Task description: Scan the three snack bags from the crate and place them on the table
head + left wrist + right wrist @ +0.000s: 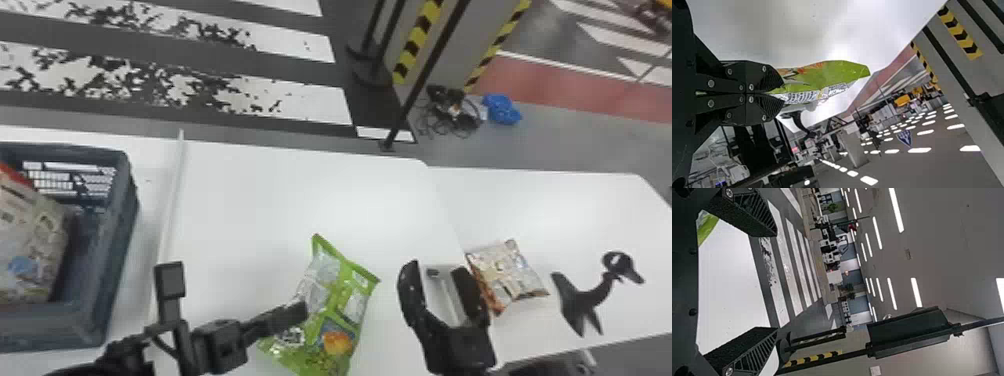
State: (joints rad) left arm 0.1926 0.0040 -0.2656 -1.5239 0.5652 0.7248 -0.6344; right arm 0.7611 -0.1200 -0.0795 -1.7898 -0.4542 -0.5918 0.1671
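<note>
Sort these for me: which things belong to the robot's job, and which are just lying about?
Job:
- green bag, in left gripper
- small patterned bag
- bag in crate
- black stand, probably the scanner

Lying about:
- blue bundle
- cables

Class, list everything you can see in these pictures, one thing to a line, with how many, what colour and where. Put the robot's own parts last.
Crate: one, blue-grey, far left
Bagged snacks: at least one, pale and patterned, inside the crate
Green snack bag: one, at the left gripper
Orange-and-white snack bag: one, on the right-hand table
Stand: one, black, right of that bag
Tables: at least two, white, in front
Posts: several, black, beyond the tables
Striped tape: strips, yellow-black, near the posts
Cables: tangle, black, floor
Bundle: one, blue, beside the cables
Floor stripes: several, white
Ceiling lights: many, white
Left gripper: one, black, shut on the green snack bag
Right gripper: one, black, open
</note>
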